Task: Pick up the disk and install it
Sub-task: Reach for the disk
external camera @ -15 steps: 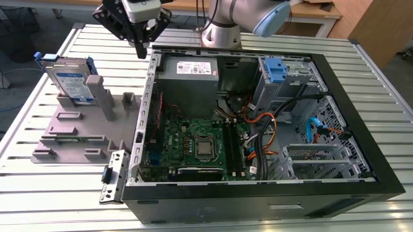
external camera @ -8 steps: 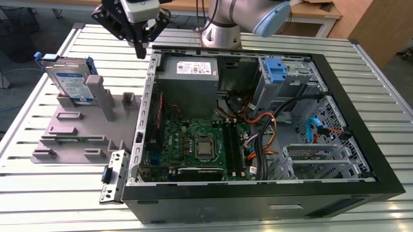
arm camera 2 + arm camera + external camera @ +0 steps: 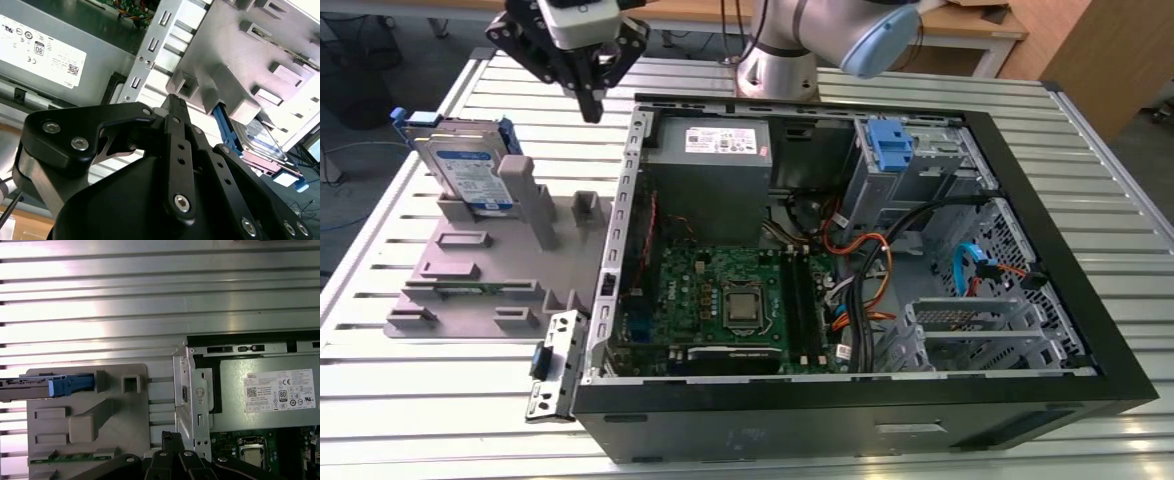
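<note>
**Task status: no step completed.**

1. **Disk position.** The disk (image 3: 467, 168) stands upright on its edge in a slot at the far corner of the grey fixture (image 3: 467, 270), label side facing out, with its blue rails along the edges. In the first wrist view it appears edge-on at the same corner of the fixture. Nothing grips or touches it.

2. **Hand state.** The hand (image 3: 594, 105) hangs above the fixture, over the side nearest the computer case (image 3: 787, 430) and clear of the fixture's posts. Its fingers are drawn together at the tips and carry nothing. It is near the disk but apart from it, and is not lined up over the disk's slot.

3. **Installation site.** The case lies open on the table (image 3: 440, 440), just beside the fixture on the side away from the disk. The power supply (image 3: 714, 145) sits at the corner of the case closest to the fixture. The blue latch piece (image 3: 887, 145) stands beyond it, farther from the fixture, at the front of a metal drive cage. No disk is seated anywhere inside the case.

4. **Assessment.** Pick-up is not done, as the disk is in its fixture slot and the hand is empty. Installation is not done. Both steps of the task are outstanding.
</note>
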Robot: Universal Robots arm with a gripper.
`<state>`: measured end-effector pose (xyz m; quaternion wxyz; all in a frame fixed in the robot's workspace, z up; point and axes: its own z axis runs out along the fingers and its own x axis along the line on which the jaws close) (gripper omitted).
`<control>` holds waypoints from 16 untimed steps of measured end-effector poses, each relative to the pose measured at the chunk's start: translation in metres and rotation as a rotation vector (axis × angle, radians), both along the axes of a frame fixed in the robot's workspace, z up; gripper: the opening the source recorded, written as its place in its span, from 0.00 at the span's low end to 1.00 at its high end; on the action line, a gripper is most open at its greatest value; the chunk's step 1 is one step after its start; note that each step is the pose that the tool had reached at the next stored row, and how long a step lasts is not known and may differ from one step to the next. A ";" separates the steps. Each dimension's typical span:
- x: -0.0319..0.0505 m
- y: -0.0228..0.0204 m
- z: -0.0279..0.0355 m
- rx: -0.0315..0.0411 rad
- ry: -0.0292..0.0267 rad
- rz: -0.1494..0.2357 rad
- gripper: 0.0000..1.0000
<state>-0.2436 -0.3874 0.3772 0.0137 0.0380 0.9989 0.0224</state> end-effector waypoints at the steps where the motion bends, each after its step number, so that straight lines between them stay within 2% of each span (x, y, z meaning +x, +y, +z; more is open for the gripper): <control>1: -0.0038 0.0002 -0.0006 0.0000 -0.0001 0.000 0.11; 4: -0.0160 0.0011 -0.0023 0.0000 -0.0002 0.000 0.11; 9: -0.0349 0.0059 -0.0047 0.0001 -0.0002 -0.001 0.11; 13: -0.0502 0.0108 -0.0071 0.0000 -0.0002 -0.001 0.11; 16: -0.0606 0.0161 -0.0094 0.0001 -0.0003 -0.001 0.11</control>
